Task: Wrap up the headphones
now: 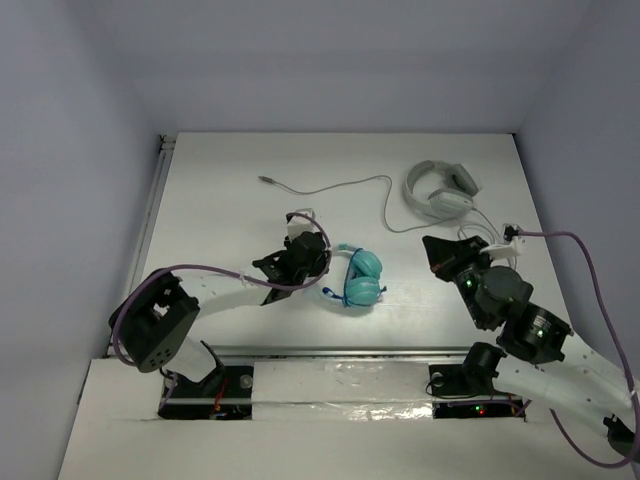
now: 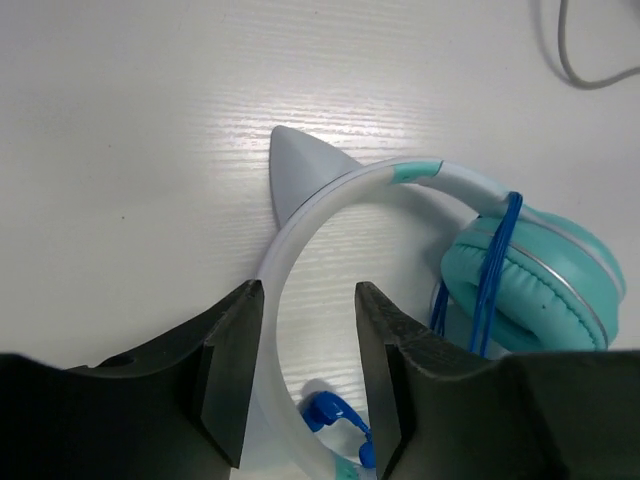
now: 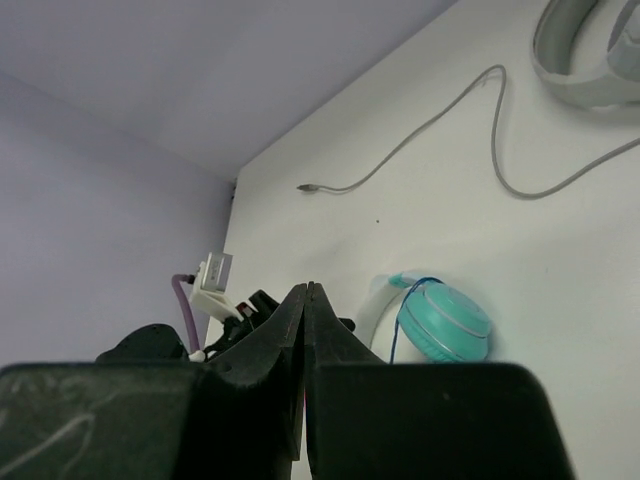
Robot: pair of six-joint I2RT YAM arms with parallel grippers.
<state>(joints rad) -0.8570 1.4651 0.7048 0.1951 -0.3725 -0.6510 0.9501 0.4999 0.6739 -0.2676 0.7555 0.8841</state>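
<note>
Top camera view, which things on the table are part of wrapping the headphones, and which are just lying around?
Part of the job:
teal headphones
thin blue cable, looped over one cup
left arm's fingers, open on either side of the headband

Just lying about:
white-grey headphones
grey cable running from them

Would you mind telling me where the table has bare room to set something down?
Bare: the far-left corner, between the table edge and the grey cable's plug; also the near strip between the teal headphones and the table's near edge. Crowded: the middle and far right, around the left gripper, right gripper and white-grey headphones.
</note>
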